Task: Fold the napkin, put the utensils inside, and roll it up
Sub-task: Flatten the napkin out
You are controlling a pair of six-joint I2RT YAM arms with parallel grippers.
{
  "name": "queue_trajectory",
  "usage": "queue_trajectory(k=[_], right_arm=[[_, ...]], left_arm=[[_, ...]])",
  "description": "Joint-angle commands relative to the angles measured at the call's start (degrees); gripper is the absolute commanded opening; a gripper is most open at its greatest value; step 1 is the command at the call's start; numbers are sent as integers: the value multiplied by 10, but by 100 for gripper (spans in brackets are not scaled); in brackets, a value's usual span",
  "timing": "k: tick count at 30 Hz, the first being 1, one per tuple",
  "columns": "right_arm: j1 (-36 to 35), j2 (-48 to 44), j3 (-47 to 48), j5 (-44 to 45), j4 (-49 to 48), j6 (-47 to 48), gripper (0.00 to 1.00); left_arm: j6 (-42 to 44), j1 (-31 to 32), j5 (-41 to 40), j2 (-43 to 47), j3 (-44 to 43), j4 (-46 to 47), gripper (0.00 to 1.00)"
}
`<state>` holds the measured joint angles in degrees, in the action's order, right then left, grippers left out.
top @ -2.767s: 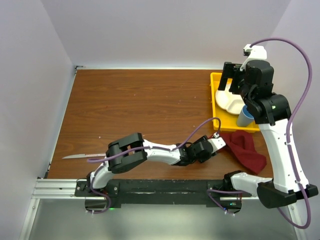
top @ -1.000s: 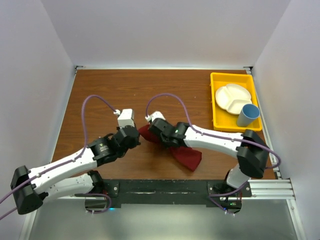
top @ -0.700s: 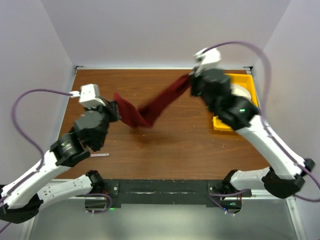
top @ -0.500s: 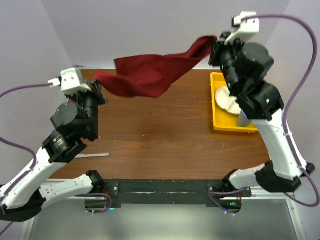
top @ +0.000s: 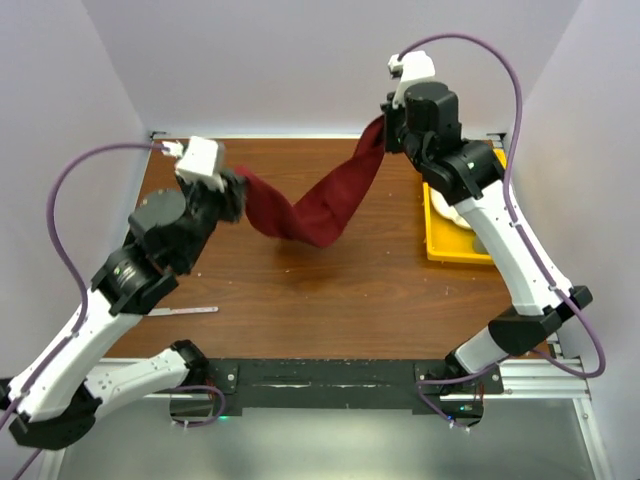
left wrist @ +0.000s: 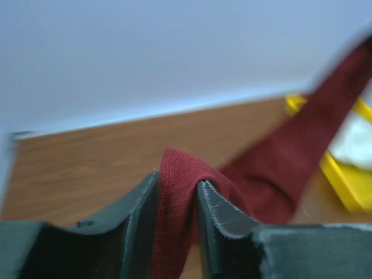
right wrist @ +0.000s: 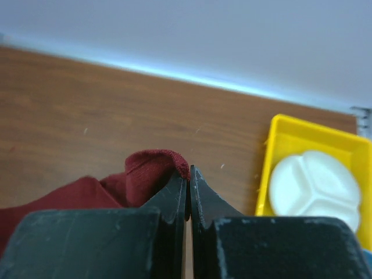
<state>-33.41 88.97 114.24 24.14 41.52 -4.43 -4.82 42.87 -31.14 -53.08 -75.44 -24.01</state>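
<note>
The napkin [top: 320,205] sags in the air between both arms, soft, light and limp, so its corners are the best hold. The right gripper [right wrist: 188,174] is clenched on one corner. The left gripper [left wrist: 177,181] has a fold between its parted fingers, and I cannot tell if it grips

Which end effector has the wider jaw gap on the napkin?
The left end effector: its fingers stand apart with napkin bunched between them. The right end effector has fingers nearly touching, pinching a thin edge.
</note>
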Motion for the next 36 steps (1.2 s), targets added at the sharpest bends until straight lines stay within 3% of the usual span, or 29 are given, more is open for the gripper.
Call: queue_trajectory(k=[1, 4, 8, 11, 17, 20, 23, 27, 30, 32, 36], right_arm=[[1, -78, -123, -172, 27, -45, 0], [1, -114, -224, -299, -2, -45, 5], [1, -132, -306, -445, -61, -41, 0], [1, -131, -316, -530, -85, -49, 0], [1, -129, -264, -510, -72, -91, 0], [1, -127, -228, -498, -67, -102, 0], [1, -114, -191, -502, -54, -109, 0], [0, -109, -157, -517, -57, -122, 0], [1, -109, -130, -523, -53, -125, 0], [1, -107, -115, -522, -41, -116, 0], [0, -102, -103, -510, -18, -94, 0]], left_arm=[[-119, 0, 279, 88, 80, -45, 77], [-139, 0, 306, 106, 98, -8, 92], [-95, 0, 355, 14, 67, -12, 91], [-68, 0, 389, -45, 88, 66, 88], [-64, 1, 461, -123, 100, 191, 80], [-68, 1, 455, -127, 121, 227, 78], [-69, 1, 447, -136, 113, 231, 75], [-74, 1, 414, -171, 75, 209, 60], [-75, -1, 381, -185, 65, 196, 53], [-75, -1, 390, -172, 73, 217, 54], [-67, -1, 440, -121, 103, 263, 68]])
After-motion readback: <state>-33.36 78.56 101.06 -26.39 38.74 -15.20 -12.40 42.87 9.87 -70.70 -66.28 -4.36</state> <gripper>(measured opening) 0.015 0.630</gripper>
